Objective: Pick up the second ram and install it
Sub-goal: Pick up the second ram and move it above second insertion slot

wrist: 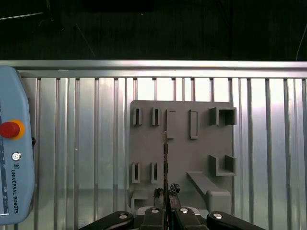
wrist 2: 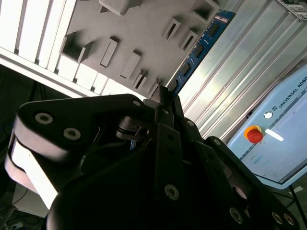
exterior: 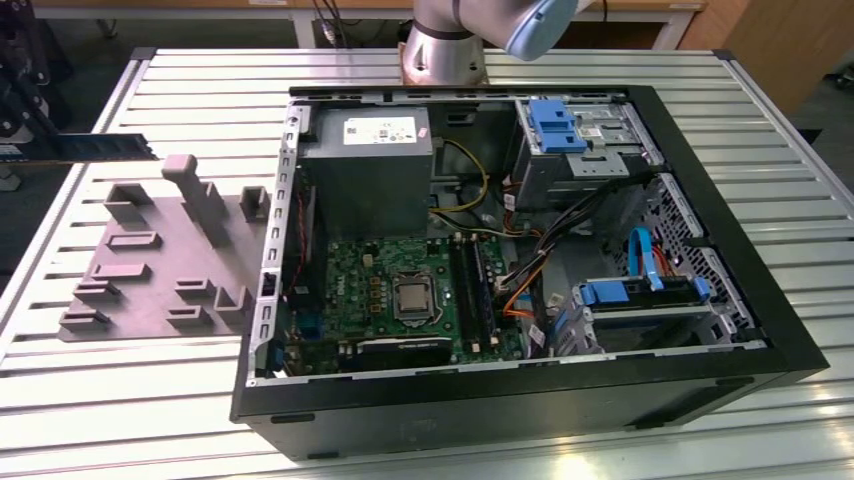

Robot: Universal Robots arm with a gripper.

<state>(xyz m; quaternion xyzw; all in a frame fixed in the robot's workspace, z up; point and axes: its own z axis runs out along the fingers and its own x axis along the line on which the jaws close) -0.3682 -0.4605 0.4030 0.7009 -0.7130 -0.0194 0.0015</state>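
Second ram: held by the tool, whose fingers are clamped around the middle of the stick, as both wrist views show. In the first wrist view the stick is seen edge-on as a thin line running out from the fingertips over the grey fixture block. In the second wrist view its flat face with dark chips is seen.

Position: in the exterior view the stick hangs level at the exterior view's left, above the far end of the fixture block, and appears clear of its posts. It is well apart from the open computer case.

Progress: the pick-up is judged done. Installation is not done: the stick is outside the case and touches none of the memory slots on the motherboard. Whether any slot already holds a module cannot be told.

Markings: a teach pendant with a red stop button lies on the slatted bench and carries printed lettering. The power supply bears a white label too small to make out. A white label can be made out on the stick itself.
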